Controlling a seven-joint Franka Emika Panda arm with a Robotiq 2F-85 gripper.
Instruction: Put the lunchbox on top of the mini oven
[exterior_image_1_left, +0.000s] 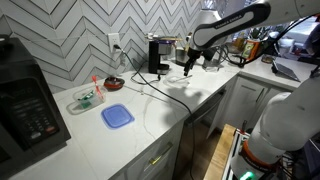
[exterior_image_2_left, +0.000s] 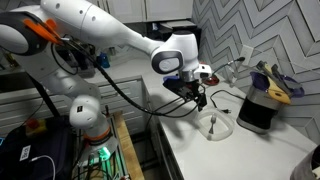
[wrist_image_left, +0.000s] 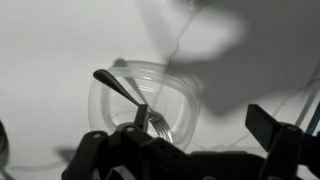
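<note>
Bare counter (exterior_image_1_left: 150, 122) midway, coffee maker (exterior_image_1_left: 155, 55) beside tool (exterior_image_1_left: 187, 68)

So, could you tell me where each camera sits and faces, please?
Exterior view: near the mini oven, looking along the counter to the arm and gripper.
Exterior view: beside the robot's base, facing the arm and gripper.
Wrist view: looks down on a bowl with fork; fingers show.
Shared: that bowl, also in an exterior view.

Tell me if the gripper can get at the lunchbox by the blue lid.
Probably yes: the gripper hangs open near the coffee maker, and only a thin cable crosses the counter toward the lunchbox.
</note>
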